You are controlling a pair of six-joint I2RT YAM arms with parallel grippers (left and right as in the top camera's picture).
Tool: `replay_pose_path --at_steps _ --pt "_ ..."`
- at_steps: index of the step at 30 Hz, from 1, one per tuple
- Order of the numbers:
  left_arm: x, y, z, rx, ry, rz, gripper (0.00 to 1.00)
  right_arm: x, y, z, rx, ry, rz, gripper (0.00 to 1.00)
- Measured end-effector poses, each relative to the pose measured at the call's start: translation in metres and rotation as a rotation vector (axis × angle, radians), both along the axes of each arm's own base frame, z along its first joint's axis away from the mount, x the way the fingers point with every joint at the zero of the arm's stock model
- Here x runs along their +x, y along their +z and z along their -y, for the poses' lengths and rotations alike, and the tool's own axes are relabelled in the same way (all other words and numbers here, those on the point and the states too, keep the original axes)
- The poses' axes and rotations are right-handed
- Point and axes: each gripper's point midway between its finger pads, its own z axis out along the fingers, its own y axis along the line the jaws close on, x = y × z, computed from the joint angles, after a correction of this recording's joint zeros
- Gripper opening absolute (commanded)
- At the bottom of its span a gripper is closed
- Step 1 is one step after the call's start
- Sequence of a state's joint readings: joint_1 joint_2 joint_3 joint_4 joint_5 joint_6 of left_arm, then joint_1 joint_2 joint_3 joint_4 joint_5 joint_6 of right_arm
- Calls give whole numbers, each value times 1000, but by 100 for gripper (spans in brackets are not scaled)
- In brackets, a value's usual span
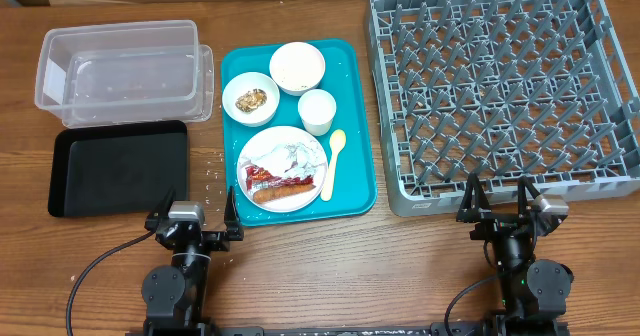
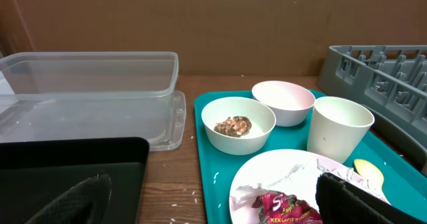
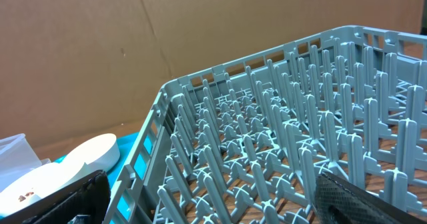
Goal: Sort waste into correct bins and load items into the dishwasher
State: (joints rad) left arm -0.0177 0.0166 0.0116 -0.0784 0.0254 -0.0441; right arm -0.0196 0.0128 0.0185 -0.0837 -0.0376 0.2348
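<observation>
Left gripper (image 1: pixel 196 207) is held wide and empty near a round white plate (image 1: pixel 262 147), right gripper (image 1: pixel 498 198) likewise by a grey plastic dish rack (image 1: pixel 500 86).

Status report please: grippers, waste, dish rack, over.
Left gripper, right gripper: open, holding nothing. Waste on plate, teal tray. Dish rack empty. Nothing in the way.

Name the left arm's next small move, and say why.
Probably reach the open left gripper forward and to its right, over the plate, toward the napkin. The gripper is empty at the edge of the table, and the napkin lies on the plate, nearest this arm.
</observation>
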Motion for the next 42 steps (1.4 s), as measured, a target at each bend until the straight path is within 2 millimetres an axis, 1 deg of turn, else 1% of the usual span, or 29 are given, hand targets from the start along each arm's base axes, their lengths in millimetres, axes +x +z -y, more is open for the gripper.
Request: replay_pose_path --at_steps 7,15,19,22,27,29,30,32,33,35,36,39,41,42 --pt "0 0 0 0 0 0 100 0 0 0 0 -1 1 100" --pt "0 0 0 0 0 2 100 0 1 8 -1 -48 6 100" --pt "0 5 0 -1 -2 21 100 0 15 8 -1 -45 60 100" --pt "0 2 3 -3 -15 12 100 -1 26 1 -2 -8 105 100" --pt "0 13 8 -12 -47 57 100 -3 29 -12 -4 72 104 100" --pt "0 16 10 -13 -61 62 100 -6 39 -16 -6 93 111 100" --pt "-1 17 11 -13 -66 60 100 -8 49 -17 -9 98 124 100" --pt "-3 27 12 -13 -72 71 100 -15 72 -19 -17 108 152 100" --pt "-5 38 13 -13 -77 84 100 -20 88 -20 -23 112 171 100" --pt "-10 64 15 -13 -89 116 100 -27 111 -21 -38 115 186 100" --pt "-13 82 16 -13 -95 136 100 -30 126 -21 -46 117 186 100" --pt "-21 131 18 -11 -109 174 100 -32 152 -22 -62 120 162 100" --pt "-21 157 20 -11 -121 167 100 -27 164 -22 -65 122 118 100" --pt "-20 164 22 -11 -129 154 100 -24 168 -22 -65 123 99 100"
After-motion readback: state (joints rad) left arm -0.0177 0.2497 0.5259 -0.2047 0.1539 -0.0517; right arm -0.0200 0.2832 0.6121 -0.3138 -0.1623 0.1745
